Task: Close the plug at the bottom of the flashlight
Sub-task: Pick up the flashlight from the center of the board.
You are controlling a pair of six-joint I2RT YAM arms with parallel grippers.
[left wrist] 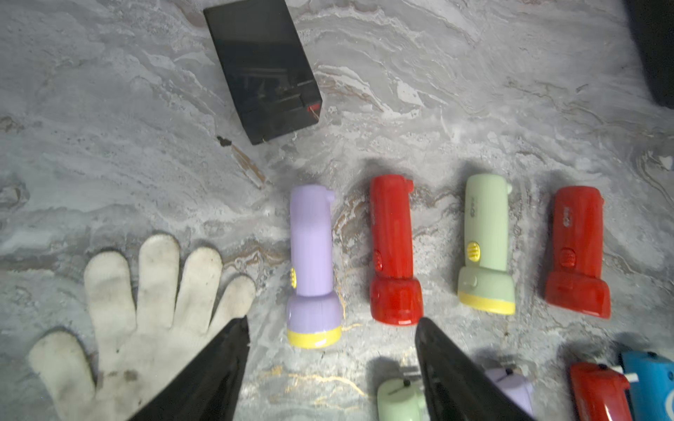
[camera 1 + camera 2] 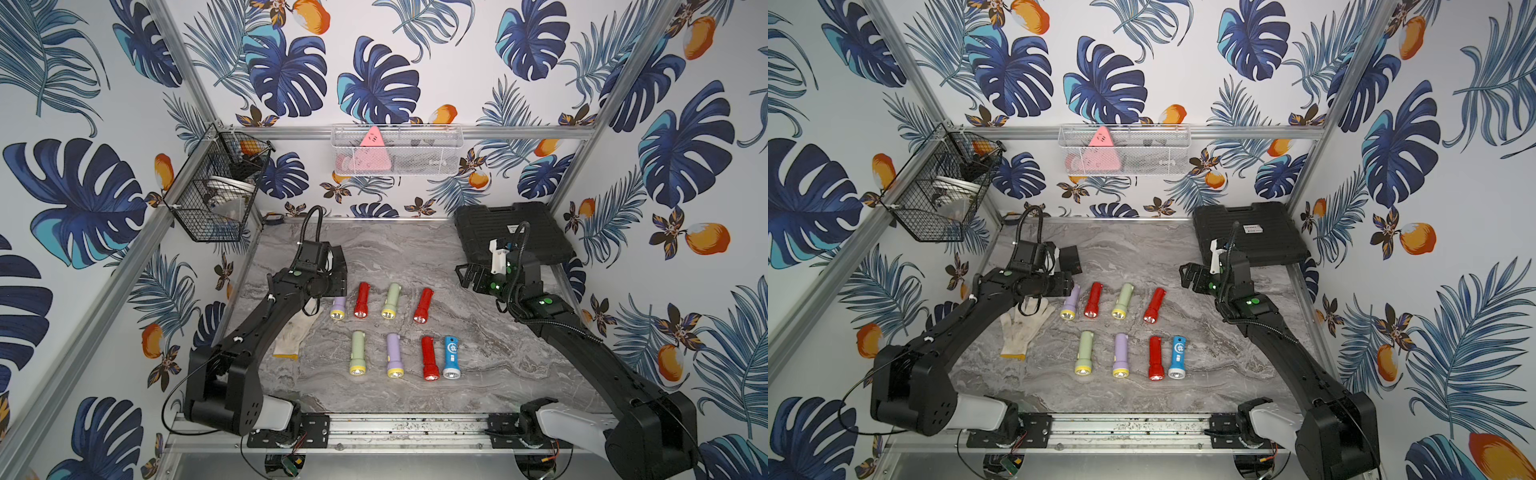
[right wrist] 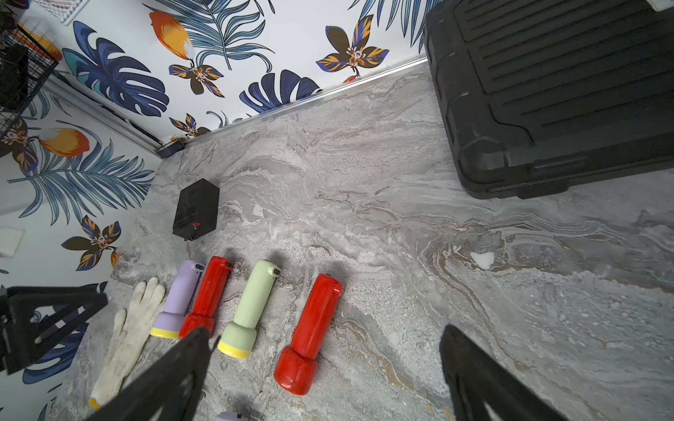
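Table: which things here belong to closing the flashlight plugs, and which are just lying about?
Job:
far-row flashlights
near-row flashlights

Lying about:
glove
black box
black case
black basket
white basket

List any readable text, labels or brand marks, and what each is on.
Nothing reads clearly.
black case, white label: too small to read.
far-row green flashlight, far-row end red flashlight: embossed marks, blurred.
blue flashlight: white emblem, no legible letters.

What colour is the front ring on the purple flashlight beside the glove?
Yellow. The ring shows best in the left wrist view.
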